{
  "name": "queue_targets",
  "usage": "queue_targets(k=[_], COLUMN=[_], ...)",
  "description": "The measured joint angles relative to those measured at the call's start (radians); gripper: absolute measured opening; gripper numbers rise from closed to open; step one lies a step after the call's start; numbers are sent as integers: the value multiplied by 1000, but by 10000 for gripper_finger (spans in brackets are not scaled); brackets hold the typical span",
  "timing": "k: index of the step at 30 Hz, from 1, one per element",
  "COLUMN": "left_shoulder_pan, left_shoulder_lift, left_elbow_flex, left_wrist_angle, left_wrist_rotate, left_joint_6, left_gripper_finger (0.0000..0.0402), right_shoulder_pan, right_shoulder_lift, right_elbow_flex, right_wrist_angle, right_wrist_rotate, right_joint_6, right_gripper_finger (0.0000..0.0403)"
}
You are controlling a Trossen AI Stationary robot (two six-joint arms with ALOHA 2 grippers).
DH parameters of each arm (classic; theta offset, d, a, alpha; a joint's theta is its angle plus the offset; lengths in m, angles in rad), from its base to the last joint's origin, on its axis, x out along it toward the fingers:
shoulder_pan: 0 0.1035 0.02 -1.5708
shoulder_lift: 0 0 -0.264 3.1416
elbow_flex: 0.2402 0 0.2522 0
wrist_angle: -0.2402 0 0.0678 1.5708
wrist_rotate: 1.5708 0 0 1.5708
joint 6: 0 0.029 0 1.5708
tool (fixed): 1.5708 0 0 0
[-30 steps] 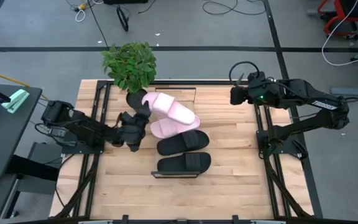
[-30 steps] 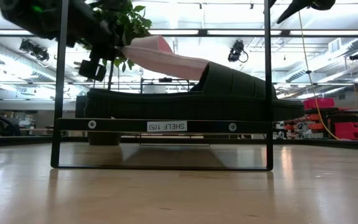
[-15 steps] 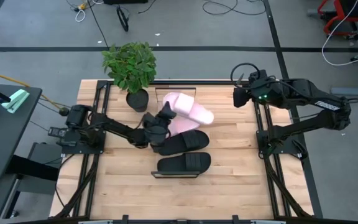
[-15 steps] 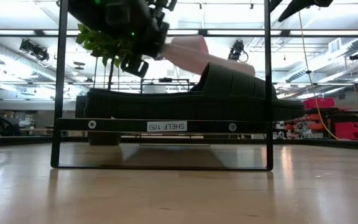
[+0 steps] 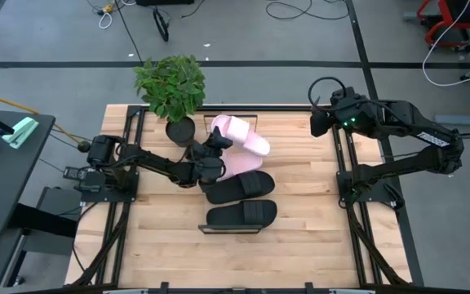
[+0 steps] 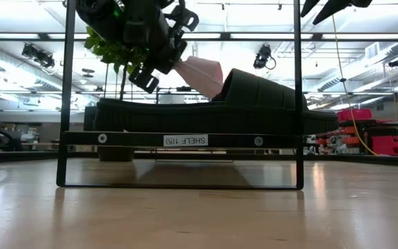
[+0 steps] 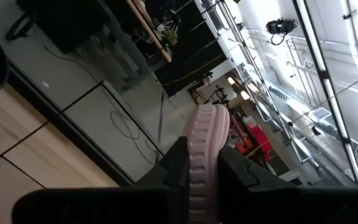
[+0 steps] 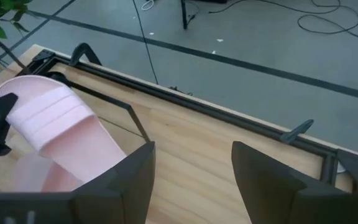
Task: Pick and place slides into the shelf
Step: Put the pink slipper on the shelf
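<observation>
My left gripper (image 5: 212,153) was clamped on the edge of one pale pink slide (image 5: 240,136), a finger (image 7: 174,165) on either side of its rim, and I held it tilted and lifted clear of the table, out over the middle of the far half. Just beneath and beside it lay the second pink slide (image 5: 235,166), flat on the shelf, and nearer the front the two black slides (image 5: 241,187) lay side by side, one touching the pink one, the other (image 5: 239,216) a little apart. The shelf (image 6: 182,140) showed in the high and low views, as a thin black frame under the three lying slides, reaching to the far edge of the table. A potted plant (image 5: 171,86) stood at the far edge, near my left arm. My right gripper (image 8: 191,180) hung with its fingers apart over the far right side, well away from the slides, waiting. As I judged it, the task was nearly done: one slide was in the air, three sat on the shelf.
</observation>
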Motion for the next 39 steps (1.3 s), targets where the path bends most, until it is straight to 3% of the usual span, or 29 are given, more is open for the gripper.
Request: queue_targets(k=[16, 39], left_shoulder_pan=[28, 71], left_shoulder_lift=[0, 0], left_elbow_flex=[0, 0], left_wrist_angle=[-212, -228], left_wrist_rotate=[5, 1], left_joint_6=[-101, -138], left_gripper_finger=[50, 50], right_shoulder_pan=[0, 0], right_shoulder_lift=[1, 23], right_elbow_flex=[0, 0], right_wrist_angle=[10, 10], right_wrist_rotate=[-28, -53], right_joint_6=[7, 9], right_gripper_finger=[216, 216])
